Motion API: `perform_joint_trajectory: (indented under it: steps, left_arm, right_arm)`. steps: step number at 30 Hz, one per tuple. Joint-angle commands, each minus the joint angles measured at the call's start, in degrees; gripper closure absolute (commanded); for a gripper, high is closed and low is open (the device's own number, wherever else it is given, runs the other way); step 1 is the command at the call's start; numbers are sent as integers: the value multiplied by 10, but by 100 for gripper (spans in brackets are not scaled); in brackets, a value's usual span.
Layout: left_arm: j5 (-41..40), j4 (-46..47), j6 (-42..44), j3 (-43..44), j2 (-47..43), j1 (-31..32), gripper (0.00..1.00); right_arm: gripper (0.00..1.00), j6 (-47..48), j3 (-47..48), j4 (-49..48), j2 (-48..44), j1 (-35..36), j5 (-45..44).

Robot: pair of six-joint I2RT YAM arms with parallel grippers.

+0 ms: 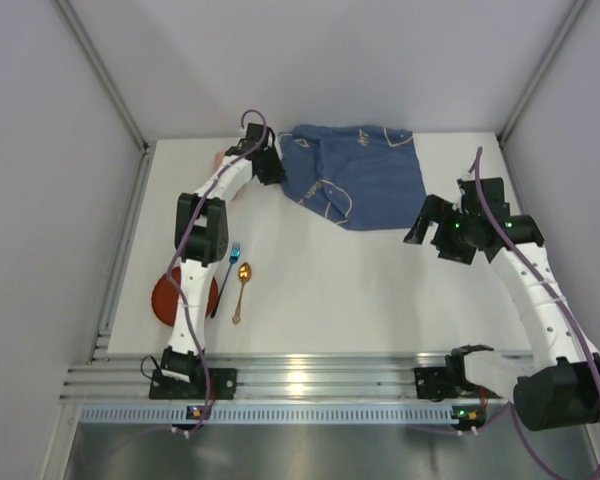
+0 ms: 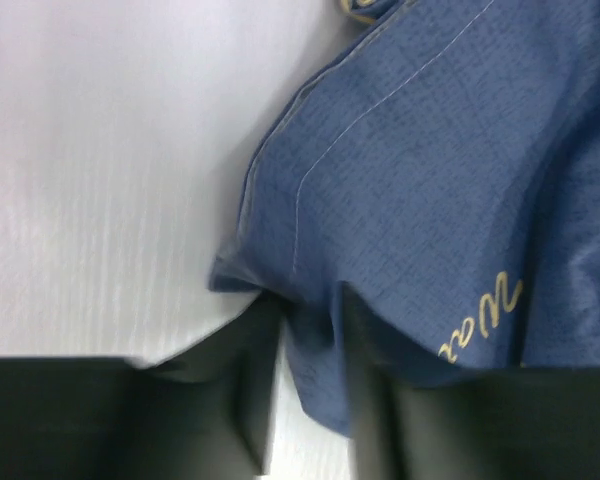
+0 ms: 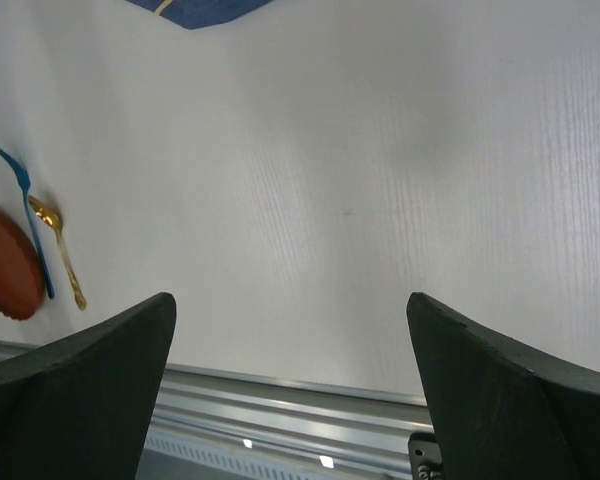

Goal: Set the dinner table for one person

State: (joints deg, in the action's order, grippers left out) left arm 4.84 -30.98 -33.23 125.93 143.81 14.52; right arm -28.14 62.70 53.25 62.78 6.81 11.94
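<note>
Bench (image 1: 360,290): white, matte, spans the whole work area, with a silver aluminium rail (image 1: 310,375) along its near edge where both arm bases are bolted. Blue cloth mat (image 1: 365,185) lies rumpled at the far middle of the bench, gold line drawings showing, its left part bunched and folded. Left gripper (image 1: 278,170) sits at the mat's left edge; the left wrist view shows a fold of the mat (image 2: 430,200) pinched between the dark fingers (image 2: 230,400), so this gripper (image 2: 310,340) is clamped on the cloth. Right gripper (image 1: 420,225) hangs just off the mat's near right corner, apart from it, with its fingers spread wide and nothing between them (image 3: 290,300); only bare bench shows beneath. Well to the near left of the mat: a red plate (image 1: 170,298), partly hidden behind the left arm, a blue fork (image 1: 230,262) just beside it, and a gold spoon (image 1: 241,290) next to the fork on the mat's side. A small pinkish thing shows left of the mat behind the left arm, too hidden to identify.
</note>
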Motion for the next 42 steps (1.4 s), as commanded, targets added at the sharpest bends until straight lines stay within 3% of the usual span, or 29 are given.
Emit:
perform_joint_trajectory:
  steps: [1, 4, 9, 14, 18, 26, 28, 31, 33, 36, 42]
  left_arm:
    - [45, 7, -13, 9, 36, -1, 71]
    - [57, 4, -8, -12, 27, -1, 100]
    - [39, 0, 12, -94, -55, -2, 100]
    - [53, 23, 12, -195, -156, -8, 100]
    - [67, 27, 10, -265, -194, -5, 100]
    - [76, 3, 24, -320, -248, 3, 100]
    - [76, -7, 29, -321, -255, 4, 100]
    - [73, -21, 36, -322, -263, 4, 100]
    - [72, -25, 37, -322, -265, 4, 100]
    - [71, -36, 39, -324, -271, 5, 100]
    - [6, -100, 13, -362, -314, 5, 100]
  right_arm:
    - [0, -14, -9, -40, 24, -7, -42]
    - [0, -24, -7, -98, 80, -21, -28]
    - [1, -3, 74, -148, 231, -29, -45]
    - [0, 5, 199, -119, 397, -52, -143]
    - [0, -11, 253, -81, 477, -63, -205]
    - [4, -19, 284, -107, 572, -86, -198]
    - [18, -18, 284, -116, 590, -85, -170]
    - [50, -19, 281, -133, 603, -82, -132]
    - [61, -19, 276, -142, 607, -80, -122]
    - [100, -11, 270, -146, 605, -80, -107]
    - [100, -9, 203, -111, 522, -98, -165]
